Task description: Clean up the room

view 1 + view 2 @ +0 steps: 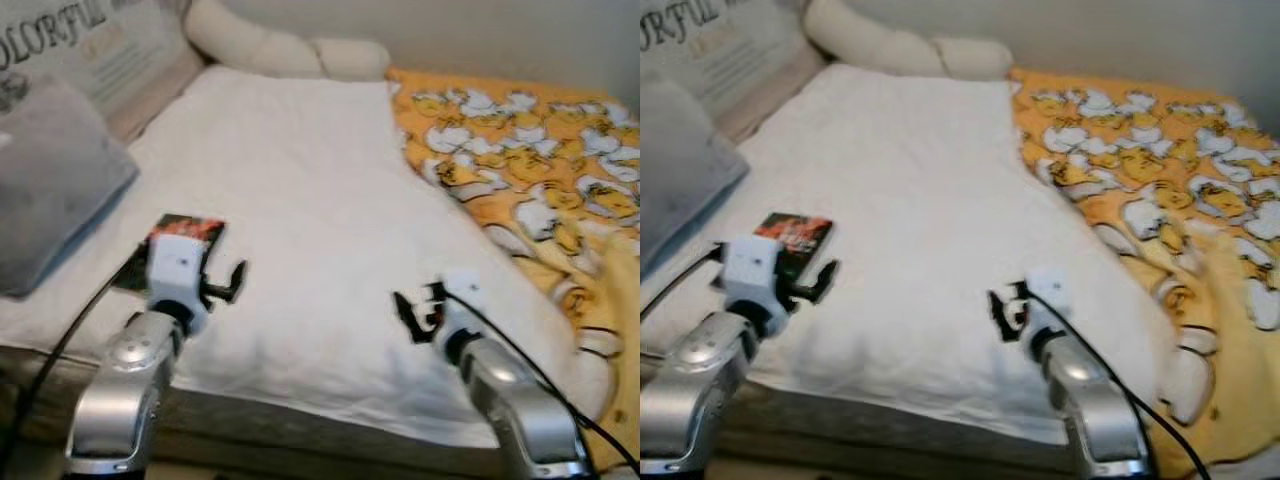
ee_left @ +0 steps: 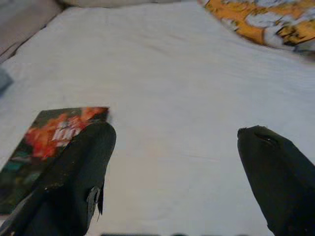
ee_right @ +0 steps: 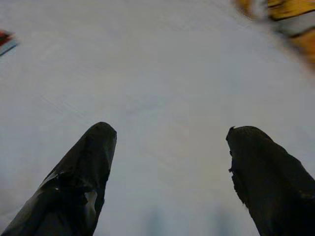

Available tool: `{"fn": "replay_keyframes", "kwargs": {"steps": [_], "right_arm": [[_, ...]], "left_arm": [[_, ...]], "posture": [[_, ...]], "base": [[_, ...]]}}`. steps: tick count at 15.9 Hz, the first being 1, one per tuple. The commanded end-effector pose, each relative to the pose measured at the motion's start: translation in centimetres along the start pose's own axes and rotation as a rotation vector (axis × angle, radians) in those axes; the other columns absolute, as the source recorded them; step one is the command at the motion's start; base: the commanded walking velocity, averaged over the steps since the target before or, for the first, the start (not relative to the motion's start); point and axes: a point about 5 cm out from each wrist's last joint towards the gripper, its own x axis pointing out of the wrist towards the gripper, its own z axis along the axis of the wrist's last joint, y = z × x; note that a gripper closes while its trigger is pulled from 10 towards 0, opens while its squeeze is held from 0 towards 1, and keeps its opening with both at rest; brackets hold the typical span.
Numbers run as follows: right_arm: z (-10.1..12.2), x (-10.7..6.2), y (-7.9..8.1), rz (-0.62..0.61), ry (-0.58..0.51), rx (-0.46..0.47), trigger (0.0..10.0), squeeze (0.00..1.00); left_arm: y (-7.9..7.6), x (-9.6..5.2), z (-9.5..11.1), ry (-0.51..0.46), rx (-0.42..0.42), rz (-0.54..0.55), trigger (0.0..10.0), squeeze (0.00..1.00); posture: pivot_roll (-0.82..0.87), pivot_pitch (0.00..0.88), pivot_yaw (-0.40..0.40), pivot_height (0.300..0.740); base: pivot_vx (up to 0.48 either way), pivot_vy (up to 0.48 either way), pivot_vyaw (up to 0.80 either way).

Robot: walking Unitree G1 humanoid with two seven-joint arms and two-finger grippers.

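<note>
Left end effector hovers beside book.

The bed sheet is white cloth, matt and faintly creased. Beside it lies a soft blanket of orange fabric printed with cartoon eggs. The grey pillow looks like smooth matt cloth, and the cream bolster appears plush. The book has a glossy printed paper cover. Both arms are brushed silver metal with white plastic wrist housings; the left gripper and right gripper have matt black fingers, slightly scuffed.
</note>
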Motion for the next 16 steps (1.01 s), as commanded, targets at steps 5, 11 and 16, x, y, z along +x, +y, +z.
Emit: {"fn": "replay_keyframes", "kwargs": {"steps": [5, 11, 16], "right_arm": [[0.2, 0.35, -0.01, -0.011, 0.003, -0.01, 10.0, 0.0], [0.21, 0.66, -0.45, -0.033, 0.009, -0.018, 10.0, 0.0], [0.14, 0.78, -0.38, -0.038, 0.013, -0.02, 10.0, 0.0]], "left_arm": [[0.41, 0.01, 0.35, -0.007, -0.024, 0.02, 10.0, 1.0], [0.07, 0.12, -0.08, 0.009, -0.015, 0.003, 10.0, 1.0], [0.15, 0.2, -0.2, 0.013, -0.016, -0.003, 10.0, 1.0]], "posture": [[-0.09, 0.0, -0.041, 0.74], [-0.1, 0.0, -0.023, 0.74], [-0.1, 0.0, -0.022, 0.74]], "base": [[0.0, -0.357, 0.0], [0.0, -0.346, 0.0], [0.0, -0.277, 0.0]]}}
